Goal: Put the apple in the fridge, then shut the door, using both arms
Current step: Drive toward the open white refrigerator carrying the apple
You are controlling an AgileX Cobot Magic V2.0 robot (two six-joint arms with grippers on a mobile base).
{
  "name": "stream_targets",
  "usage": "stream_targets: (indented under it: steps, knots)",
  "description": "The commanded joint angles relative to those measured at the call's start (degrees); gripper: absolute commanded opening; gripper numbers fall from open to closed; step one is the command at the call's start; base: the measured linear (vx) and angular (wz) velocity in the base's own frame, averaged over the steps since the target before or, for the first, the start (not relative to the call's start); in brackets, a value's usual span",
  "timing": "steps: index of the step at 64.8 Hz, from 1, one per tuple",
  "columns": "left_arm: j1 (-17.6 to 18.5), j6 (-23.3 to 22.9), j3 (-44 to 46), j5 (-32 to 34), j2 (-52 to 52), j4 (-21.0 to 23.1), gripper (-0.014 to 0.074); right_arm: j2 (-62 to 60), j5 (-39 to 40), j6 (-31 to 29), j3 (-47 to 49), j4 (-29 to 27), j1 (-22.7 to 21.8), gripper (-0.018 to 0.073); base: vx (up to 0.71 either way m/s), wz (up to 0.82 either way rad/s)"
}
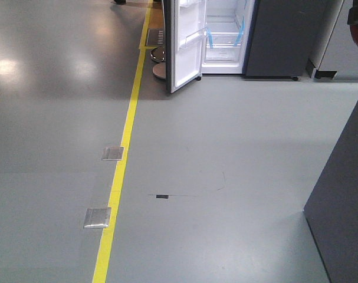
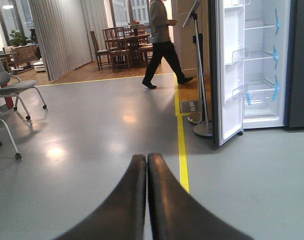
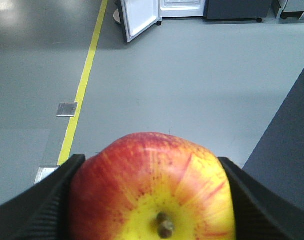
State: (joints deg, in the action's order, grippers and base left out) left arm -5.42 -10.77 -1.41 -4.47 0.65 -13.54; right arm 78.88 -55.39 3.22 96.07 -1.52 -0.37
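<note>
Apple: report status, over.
Left gripper shut, empty. Right gripper shut on apple. Door open, fridge far ahead. Person mid-stride left of door, off the direct line.

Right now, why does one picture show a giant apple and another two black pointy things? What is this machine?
It is a two-armed robot with a camera at each wrist. The right wrist camera sits close behind the right gripper, whose black fingers squeeze the apple, so it looks giant. The left one shows the left gripper, shut and empty. The third camera looks ahead over the grey floor and its yellow line to the fridge, whose door stands open.
</note>
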Motion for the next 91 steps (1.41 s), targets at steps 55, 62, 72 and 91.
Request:
stream_targets:
  steps: [55, 62, 72, 91]
  knots:
    - [0.3, -0.6, -1.6, 4.0, 0.9, 0.5, -0.0006, -1.7, 4.2, 0.0, 1.5, 0.1, -0.1, 0.0102, 0.12, -0.02]
    - [0.3, -0.6, -1.6, 4.0, 0.9, 0.5, -0.0006, -1.7, 4.2, 0.0, 1.5, 0.1, -0.1, 0.0102, 0.12, -0.01]
    - [0.3, -0.6, -1.6, 4.0, 0.9, 0.5, -0.0006, -1.7, 4.2, 0.0, 1.5, 0.1, -0.1, 0.0102, 0.13, 0.00]
    - [0.3, -0.6, -1.6, 4.0, 0.9, 0.5, -0.0006, -1.7, 4.2, 0.0, 1.5, 0.1, -0.1, 0.0102, 0.15, 0.00]
